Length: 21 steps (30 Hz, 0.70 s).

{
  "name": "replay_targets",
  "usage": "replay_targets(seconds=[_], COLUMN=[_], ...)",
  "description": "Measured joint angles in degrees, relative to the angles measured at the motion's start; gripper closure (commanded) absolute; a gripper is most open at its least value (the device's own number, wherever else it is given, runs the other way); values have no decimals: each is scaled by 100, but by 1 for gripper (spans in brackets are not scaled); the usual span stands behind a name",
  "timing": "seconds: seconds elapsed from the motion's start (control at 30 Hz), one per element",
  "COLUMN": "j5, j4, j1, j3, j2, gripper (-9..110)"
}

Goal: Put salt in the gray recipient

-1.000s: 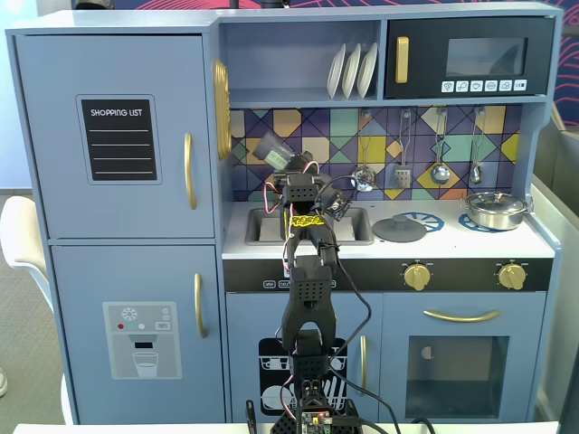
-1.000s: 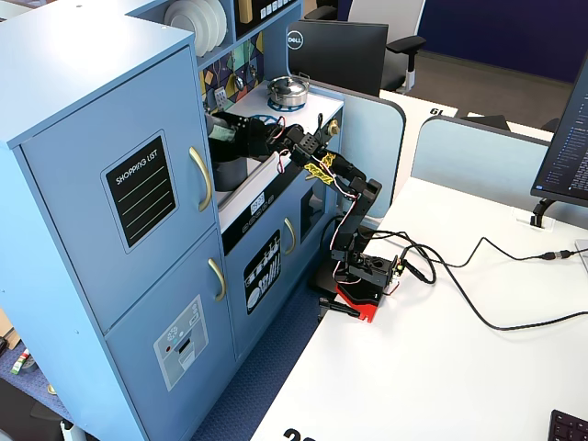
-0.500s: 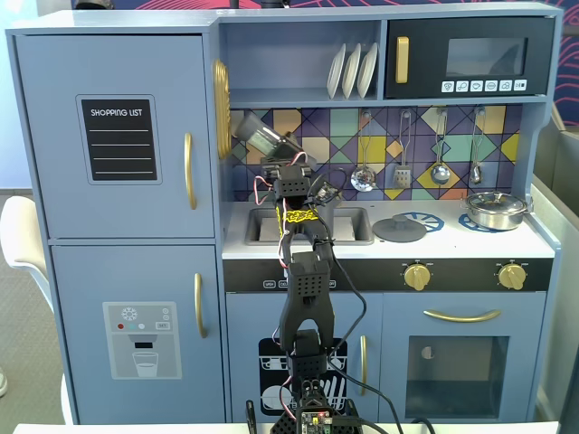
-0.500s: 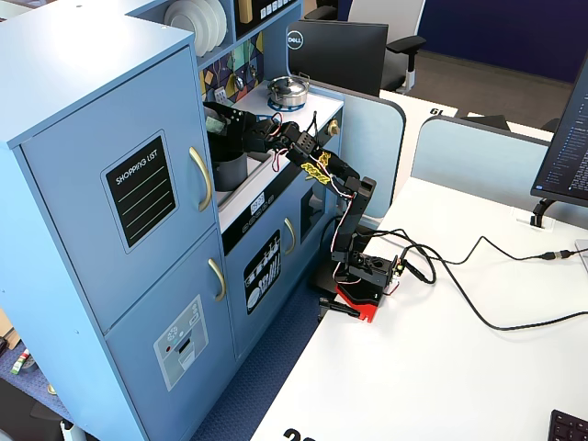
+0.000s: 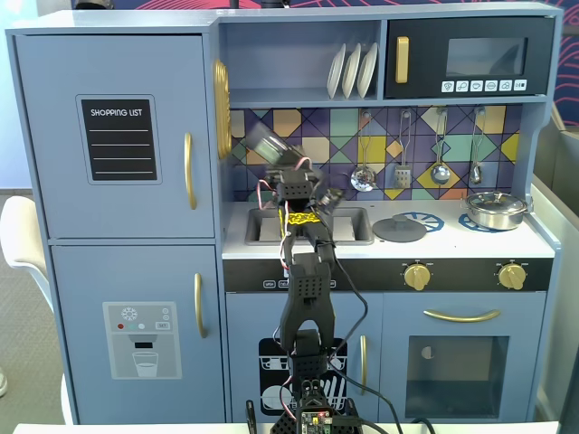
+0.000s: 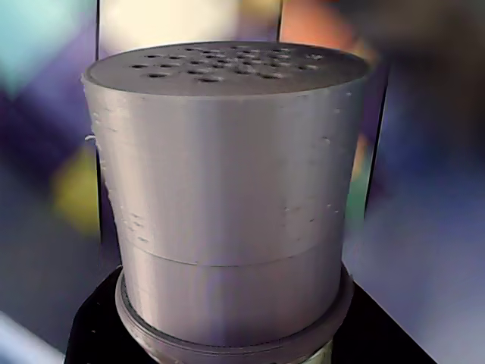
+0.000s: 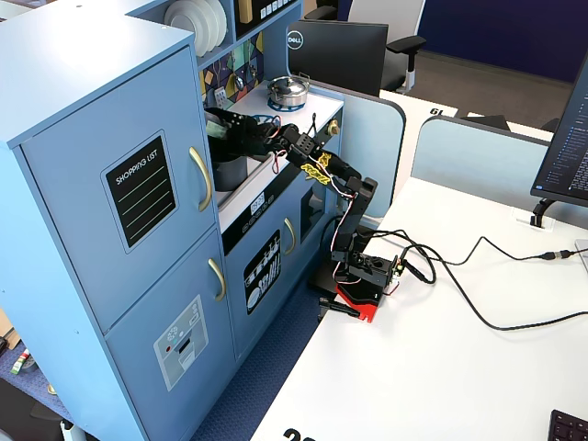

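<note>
Wrist view | gripper point(image 5: 271, 154) clamps salt point(image 6: 227, 189), tilted | gray recipient point(image 7: 230, 171) below | backsplash close behind

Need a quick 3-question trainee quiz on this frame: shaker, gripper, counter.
1. True or false: the salt stands upright on the counter.
2. In the fixed view facing the kitchen, what sits at the counter's far right? A) silver pan B) stack of plates C) kettle
3. Fill in: in the wrist view, the salt's flat top is dotted with small ___.

Key: 1 false, the gripper holds it tilted, off the counter. 2 A. 3 holes.
</note>
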Motion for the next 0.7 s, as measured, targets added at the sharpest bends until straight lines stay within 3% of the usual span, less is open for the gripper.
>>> replay_targets(seconds=[0.17, 0.47, 0.7], j5=[0, 9, -308], j4=[0, -176, -255], j1=[-53, 510, 79], j3=[-114, 1239, 483], j2=[-26, 475, 229], gripper=[101, 101, 101])
